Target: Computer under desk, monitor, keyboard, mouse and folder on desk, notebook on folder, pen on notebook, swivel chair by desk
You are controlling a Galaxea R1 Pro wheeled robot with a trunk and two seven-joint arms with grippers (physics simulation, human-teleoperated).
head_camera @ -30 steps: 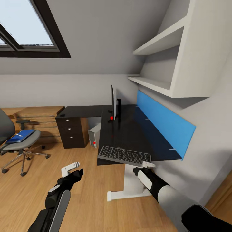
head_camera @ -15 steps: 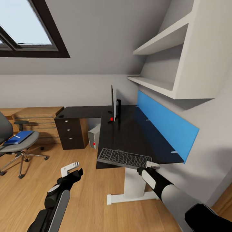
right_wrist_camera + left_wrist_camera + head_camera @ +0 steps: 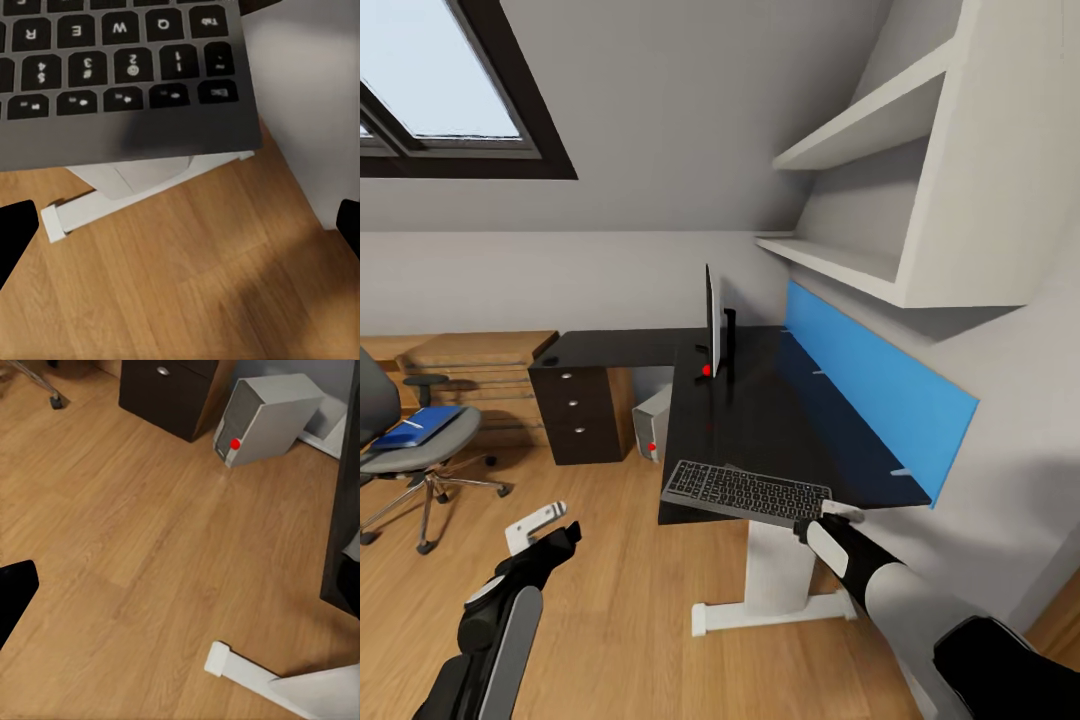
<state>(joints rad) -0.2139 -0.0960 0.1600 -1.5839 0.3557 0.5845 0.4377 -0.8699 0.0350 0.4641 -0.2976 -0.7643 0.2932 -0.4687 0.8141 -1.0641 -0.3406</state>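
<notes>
1. Keyboard [image 3: 745, 490] lies at the near end of the bench [image 3: 780, 410]. Its near edge overhangs the rim, as the right wrist view shows floor beneath it. It is well apart from the monitor [image 3: 712, 320], which stands at the far end.
2. It has not shifted over the last half second, and the right tool [image 3: 825, 518] has barely moved from its near right corner. That tool's jaws are spread wide and hold nothing.
3. The left tool [image 3: 545, 528] has swung lower and outward over the floor [image 3: 150, 547]. I cannot tell how wide it stands.
4. My reading is that the keyboard has been set down and released. Sliding it toward the monitor looks like the likely next need.
5. Counted:
   - one keyboard
   - one monitor
   - one computer [image 3: 653, 420], under the bench
   - one swivel chair [image 3: 420, 450], well apart from the bench
   - one folder [image 3: 415, 425], on the chair's seat
   - two tools
</notes>
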